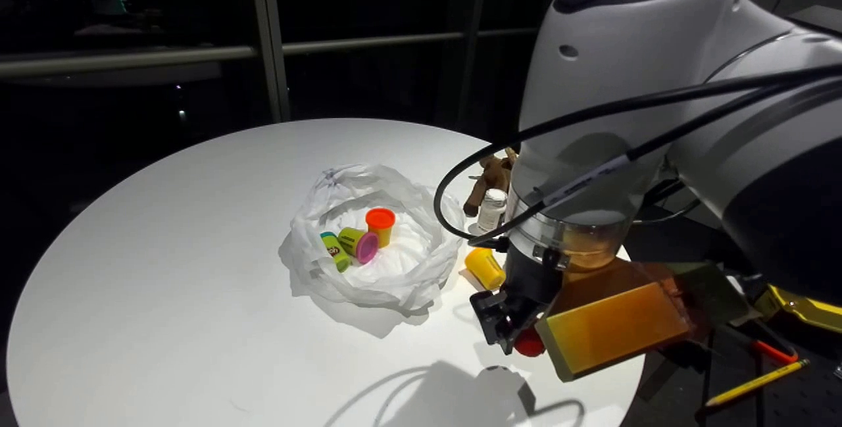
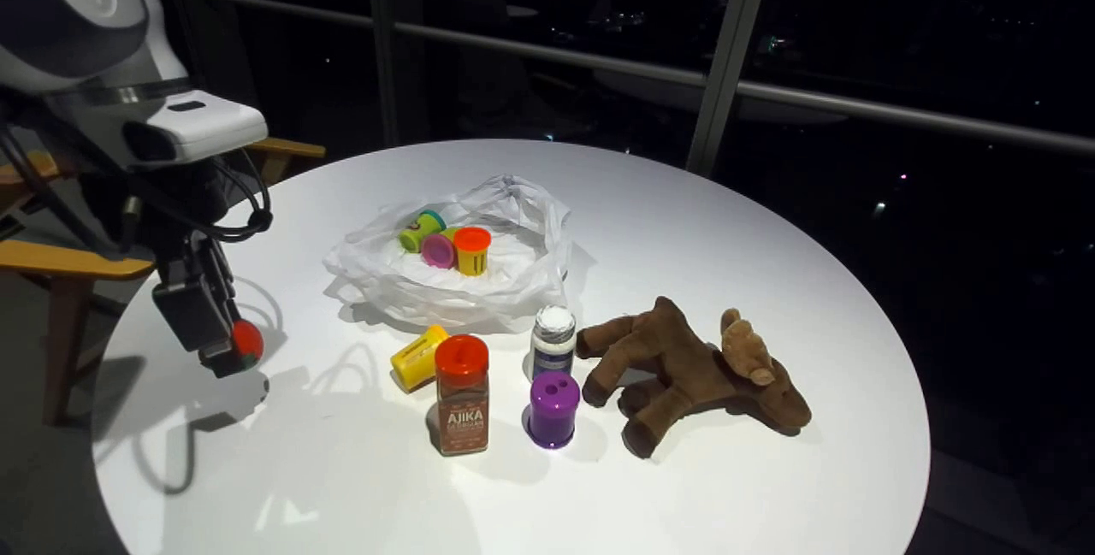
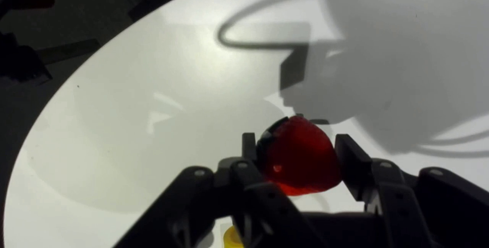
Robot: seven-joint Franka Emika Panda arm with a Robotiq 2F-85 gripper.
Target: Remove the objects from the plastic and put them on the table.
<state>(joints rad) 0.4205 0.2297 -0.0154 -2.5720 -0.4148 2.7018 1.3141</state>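
Nearest the wrist camera we list one gripper (image 3: pixel 299 155), clamped on one red object (image 3: pixel 301 160), held above the table (image 2: pixel 727 495). In an exterior view, front to back, we record: one red-lidded jar (image 2: pixel 463 401) marked AJIKA, upright; one purple container (image 2: pixel 553 414), upright; one brown plush animal (image 2: pixel 684 358), antlered, lying down; one yellow tub (image 2: pixel 419 358), on its side; one white-topped bottle (image 2: pixel 553 341), upright. Behind, we enter one white plastic bag (image 2: pixel 428 305), containing one orange-lidded tub (image 2: pixel 472 256), upright; one pink-lidded tub (image 2: pixel 438 251), on its side; one teal-lidded tub (image 2: pixel 419 233), tilted.

three tubs (image 1: pixel 358 245) inside a crumpled plastic bag (image 1: pixel 392 292)
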